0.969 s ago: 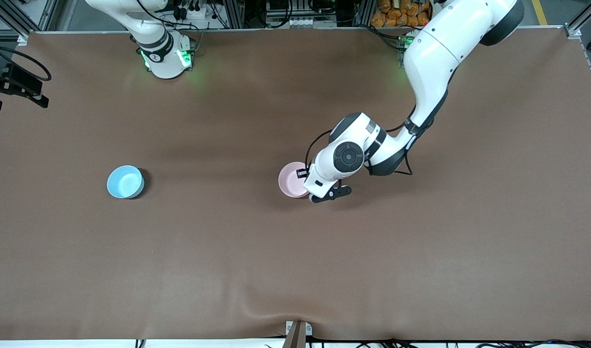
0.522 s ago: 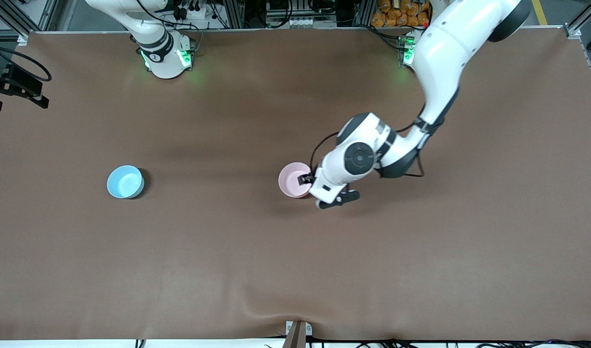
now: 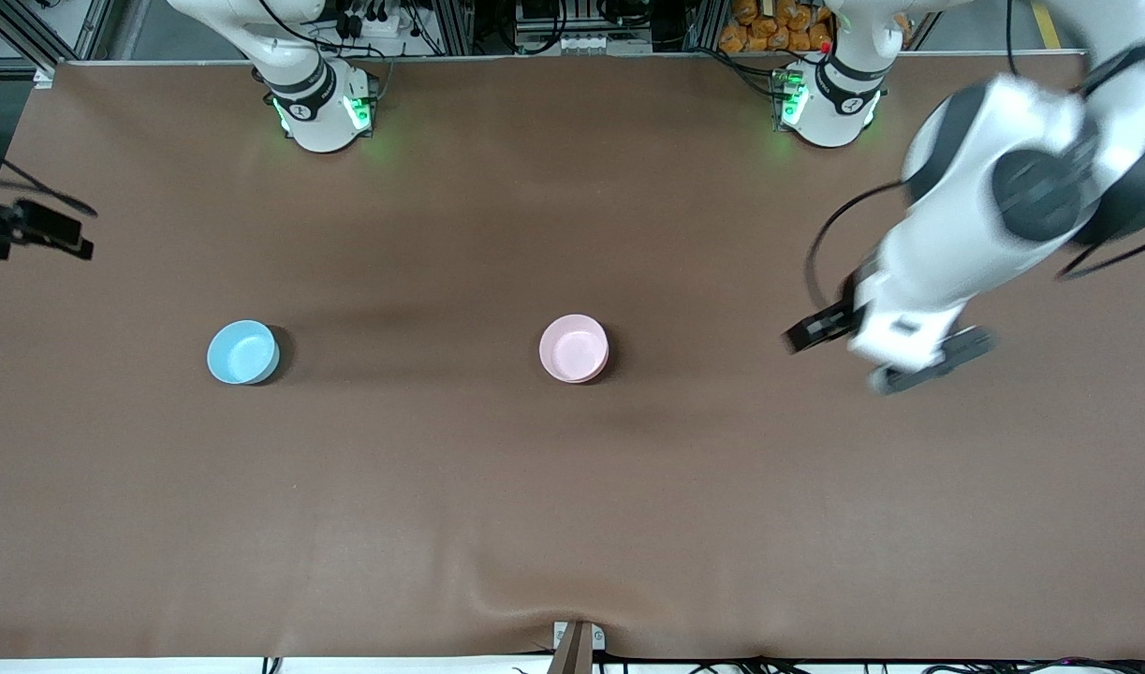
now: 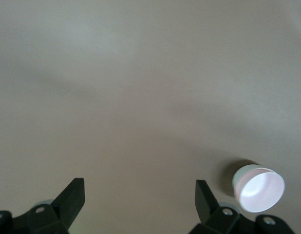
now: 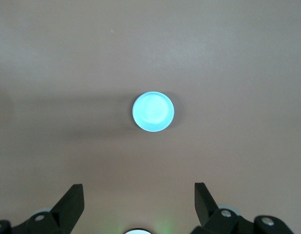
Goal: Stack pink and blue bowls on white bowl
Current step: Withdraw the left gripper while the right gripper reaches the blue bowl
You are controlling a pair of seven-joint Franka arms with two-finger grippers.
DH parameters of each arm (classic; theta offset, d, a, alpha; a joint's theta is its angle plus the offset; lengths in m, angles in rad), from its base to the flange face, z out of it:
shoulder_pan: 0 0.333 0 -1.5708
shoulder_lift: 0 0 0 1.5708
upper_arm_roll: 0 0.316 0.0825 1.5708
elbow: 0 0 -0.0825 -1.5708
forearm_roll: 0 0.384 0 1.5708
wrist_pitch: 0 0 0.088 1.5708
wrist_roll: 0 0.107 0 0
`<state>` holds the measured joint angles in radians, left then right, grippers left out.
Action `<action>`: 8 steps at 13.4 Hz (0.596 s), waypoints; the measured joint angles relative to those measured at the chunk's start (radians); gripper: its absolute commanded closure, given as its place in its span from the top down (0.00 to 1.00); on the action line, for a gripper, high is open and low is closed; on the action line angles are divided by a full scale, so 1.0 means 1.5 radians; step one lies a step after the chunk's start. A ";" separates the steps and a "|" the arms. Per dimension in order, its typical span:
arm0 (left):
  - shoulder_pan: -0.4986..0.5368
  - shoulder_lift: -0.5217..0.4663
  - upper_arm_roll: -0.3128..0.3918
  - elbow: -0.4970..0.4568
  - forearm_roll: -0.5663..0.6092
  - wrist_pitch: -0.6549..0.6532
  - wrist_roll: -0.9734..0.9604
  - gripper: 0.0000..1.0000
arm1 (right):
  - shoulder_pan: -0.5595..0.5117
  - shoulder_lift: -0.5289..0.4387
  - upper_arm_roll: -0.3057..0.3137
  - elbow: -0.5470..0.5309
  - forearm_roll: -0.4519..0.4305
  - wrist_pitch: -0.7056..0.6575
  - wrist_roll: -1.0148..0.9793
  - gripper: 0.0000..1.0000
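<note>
The pale pink bowl [image 3: 573, 348] sits upright near the middle of the table. It also shows in the left wrist view [image 4: 258, 187], with a paler wall below its rim. The white bowl does not show on its own in any view. The sky-blue bowl [image 3: 242, 352] stands alone toward the right arm's end, and is centred in the right wrist view [image 5: 153, 111]. My left gripper [image 3: 867, 348] is open and empty [image 4: 140, 195], up over bare table toward the left arm's end. My right gripper [image 5: 140, 195] is open and empty, high above the blue bowl.
The brown table mat [image 3: 572, 524] has a raised wrinkle at its front edge by a small bracket [image 3: 577, 644]. A black part with cables [image 3: 29, 232] juts in at the right arm's end. The arm bases [image 3: 321, 110] [image 3: 829, 103] stand along the back edge.
My left gripper has left the pink bowl's rim, lifted and swung away toward the left arm's end. The pink bowl stays in place. The black part at the right arm's end has shifted.
</note>
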<state>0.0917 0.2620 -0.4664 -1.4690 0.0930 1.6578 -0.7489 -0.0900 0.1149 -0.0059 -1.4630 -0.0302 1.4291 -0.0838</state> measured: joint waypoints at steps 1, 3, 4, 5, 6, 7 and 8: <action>0.027 -0.039 0.000 -0.004 0.000 -0.023 0.054 1.00 | 0.000 0.036 0.000 -0.001 -0.012 0.013 0.000 1.00; 0.058 -0.071 0.000 -0.010 0.000 -0.046 0.124 1.00 | -0.006 0.069 -0.001 -0.018 -0.013 0.068 0.000 1.00; 0.070 -0.080 0.001 -0.012 0.000 -0.050 0.163 1.00 | -0.017 0.077 -0.001 -0.044 -0.010 0.104 -0.001 1.00; 0.078 -0.087 0.004 -0.015 0.000 -0.054 0.202 1.00 | -0.033 0.081 -0.001 -0.077 -0.002 0.143 -0.011 1.00; 0.078 -0.091 0.015 -0.016 0.000 -0.060 0.233 1.00 | -0.050 0.083 -0.001 -0.116 0.010 0.189 -0.033 1.00; 0.069 -0.093 0.039 -0.017 0.000 -0.062 0.259 1.00 | -0.068 0.085 -0.001 -0.155 0.022 0.237 -0.061 1.00; 0.047 -0.094 0.077 -0.017 0.000 -0.063 0.281 1.00 | -0.084 0.086 -0.002 -0.194 0.035 0.281 -0.088 1.00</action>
<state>0.1627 0.1212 -0.3510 -1.4946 0.0929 1.5634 -0.3275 -0.2160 0.2438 -0.0084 -1.7537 0.0223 1.8506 -0.2152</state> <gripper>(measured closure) 0.000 0.000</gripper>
